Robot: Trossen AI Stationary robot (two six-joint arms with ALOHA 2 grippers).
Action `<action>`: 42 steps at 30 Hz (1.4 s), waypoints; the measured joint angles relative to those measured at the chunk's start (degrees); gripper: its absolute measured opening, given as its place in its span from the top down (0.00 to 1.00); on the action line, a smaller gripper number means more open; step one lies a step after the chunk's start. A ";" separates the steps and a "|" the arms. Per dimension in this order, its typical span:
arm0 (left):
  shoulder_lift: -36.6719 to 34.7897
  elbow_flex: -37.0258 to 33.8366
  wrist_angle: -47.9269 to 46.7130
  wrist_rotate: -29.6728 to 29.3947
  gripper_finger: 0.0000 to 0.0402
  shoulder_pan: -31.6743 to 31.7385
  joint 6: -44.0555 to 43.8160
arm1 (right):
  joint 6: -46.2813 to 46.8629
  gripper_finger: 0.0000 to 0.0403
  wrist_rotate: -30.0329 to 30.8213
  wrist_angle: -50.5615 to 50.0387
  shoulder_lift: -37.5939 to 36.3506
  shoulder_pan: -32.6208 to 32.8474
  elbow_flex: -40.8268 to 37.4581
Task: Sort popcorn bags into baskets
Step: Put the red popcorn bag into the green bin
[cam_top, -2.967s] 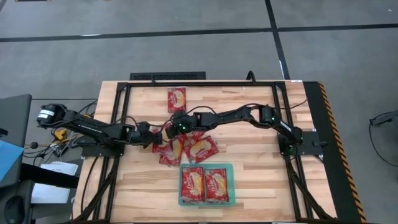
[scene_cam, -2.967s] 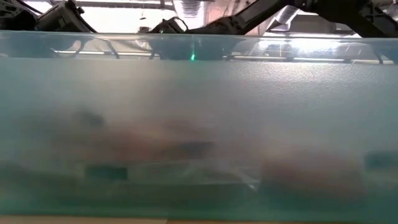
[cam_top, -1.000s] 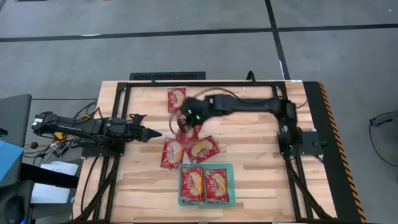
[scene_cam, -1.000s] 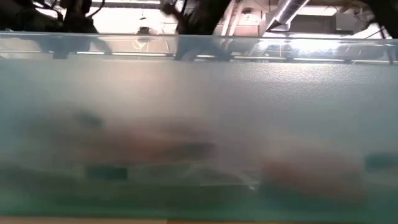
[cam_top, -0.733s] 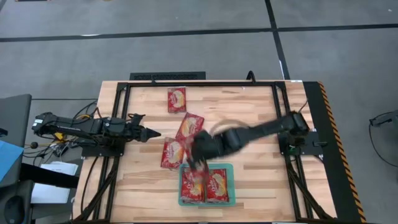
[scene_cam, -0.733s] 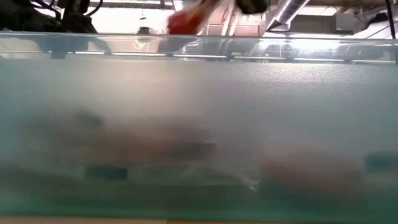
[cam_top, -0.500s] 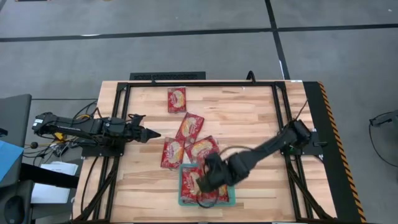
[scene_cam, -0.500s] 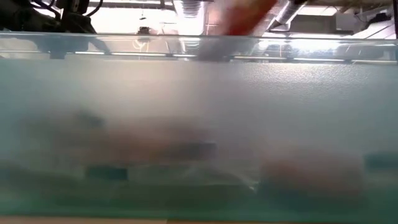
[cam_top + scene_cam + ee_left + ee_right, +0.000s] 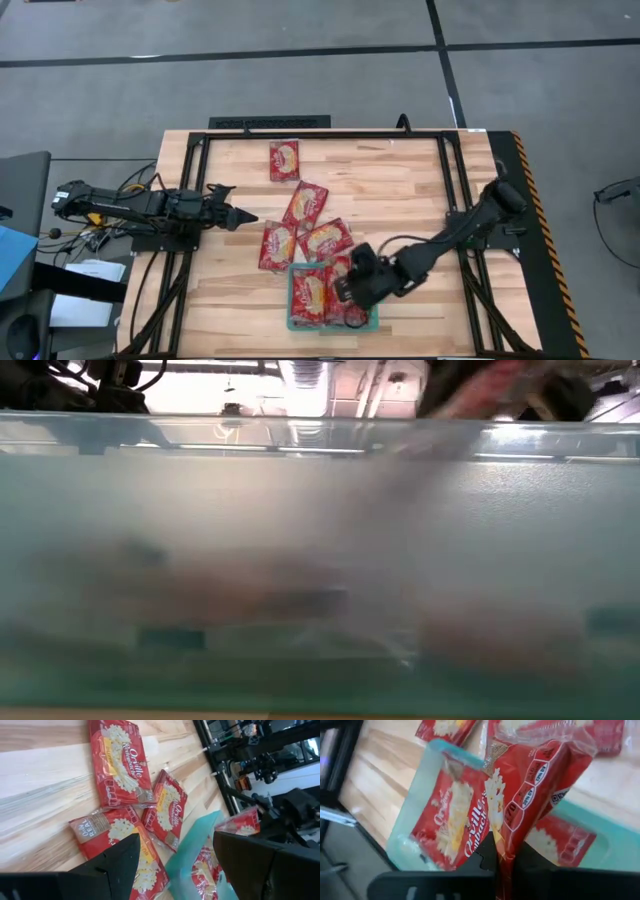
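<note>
Several red popcorn bags show. Three loose ones lie flat mid-table, and one more lies farther back. The teal basket sits at the near edge with a bag flat in its left half and another in its right half. My right gripper hovers over the basket, shut on a further bag. My left gripper waits open at the table's left, its fingers pointing at the loose bags. My right gripper pinches one edge of the bag between its two fingers. It reaches in slanting down from the table's right side. The bag stretches forward from the fingers, tilted, over the basket's right half. Whether its far end touches the bags below, I cannot tell.
A black frame borders the wooden table top. In the low view the basket's near wall fills almost the whole picture. Bare wood lies to the right of the loose bags.
My right gripper has swung from the pile at mid-table toward the near edge, carrying one bag lifted clear, and now hangs over the basket's right half. My left gripper has risen away from the loose bags.
</note>
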 joint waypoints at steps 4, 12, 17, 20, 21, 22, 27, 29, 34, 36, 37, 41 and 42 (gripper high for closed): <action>0.00 0.00 -0.32 -0.02 0.40 0.00 0.00 | 2.42 0.95 4.75 17.50 -6.16 2.94 -13.14; 0.13 -0.02 -1.29 -0.45 0.40 -0.02 -0.07 | 2.86 0.90 7.43 27.35 -7.12 4.48 -21.69; 0.28 -0.02 -1.71 -0.57 0.40 0.00 -0.74 | 2.89 0.91 6.31 29.19 -3.69 4.04 -21.65; 0.28 -0.02 -1.72 -1.05 0.40 -0.01 -0.85 | 3.20 0.91 6.34 29.46 -3.02 4.32 -21.63; 0.28 -0.02 -1.72 -1.27 0.40 -0.01 -0.88 | 3.26 0.90 6.23 29.55 -2.74 4.12 -21.61; 0.28 -0.02 -1.72 -1.52 0.40 -0.02 -0.99 | 3.25 0.89 5.97 29.73 -2.46 4.00 -21.61; 0.28 -0.02 -1.72 -2.21 0.40 0.00 -1.49 | 2.98 0.82 2.34 29.79 -2.37 3.09 -21.66; 0.28 -0.02 -1.70 -2.25 0.40 0.00 -1.51 | 1.96 0.78 1.48 29.69 -2.37 2.97 -21.66; 0.28 -0.02 -1.75 -2.32 0.40 0.00 -1.36 | 1.53 0.66 -1.46 29.48 -2.37 2.98 -21.64; 0.28 -0.02 -1.75 -2.32 0.40 -0.02 -1.33 | 1.47 0.60 -3.26 29.21 -2.37 2.75 -21.64; 0.28 -0.02 -1.77 -2.32 0.40 -0.02 -1.31 | 1.45 0.58 -4.19 28.90 -2.45 2.71 -21.64; 0.28 -0.02 -2.05 -2.24 0.40 -0.01 -0.42 | 1.83 0.49 -6.05 25.67 -4.07 2.71 -21.64; 0.30 -0.02 -2.50 -2.06 0.40 -0.01 -0.05 | 1.90 0.48 -6.18 24.16 -4.82 2.71 -21.64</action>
